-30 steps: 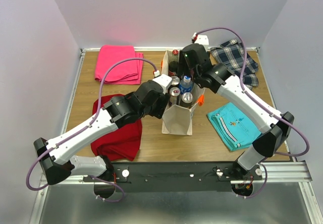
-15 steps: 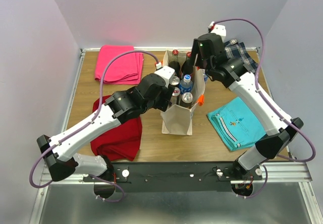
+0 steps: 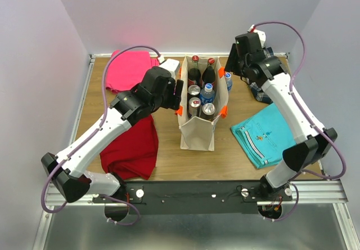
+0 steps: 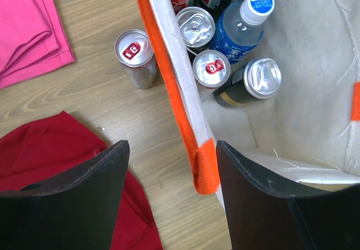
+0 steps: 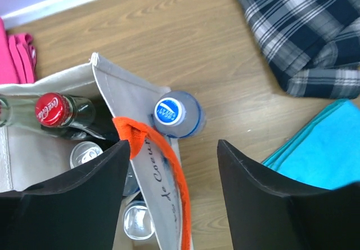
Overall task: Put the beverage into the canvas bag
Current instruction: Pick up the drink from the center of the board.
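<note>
The canvas bag (image 3: 197, 133) stands upright mid-table with orange straps (image 4: 179, 89). Inside it are two cola bottles (image 3: 195, 70), a blue-capped water bottle (image 4: 246, 27) and several cans (image 4: 211, 68). A red-topped can (image 4: 135, 57) stands on the table just outside the bag's left wall. A blue-capped water bottle (image 5: 178, 115) stands outside its right wall. My left gripper (image 4: 171, 174) is open above the left wall, a strap loop (image 4: 205, 174) hanging free between the fingers. My right gripper (image 5: 173, 174) is open over the right wall and its strap (image 5: 171, 165), holding nothing.
A pink cloth (image 3: 126, 72) lies at the back left and a red cloth (image 3: 134, 148) at the front left. At the right, a plaid cloth (image 5: 304, 33) lies behind a teal cloth (image 3: 263, 134). Both arms reach in beside the bag.
The right gripper has pulled back to the right. The left gripper has moved toward the back of the table and up. The bag's mouth now shows fully.
</note>
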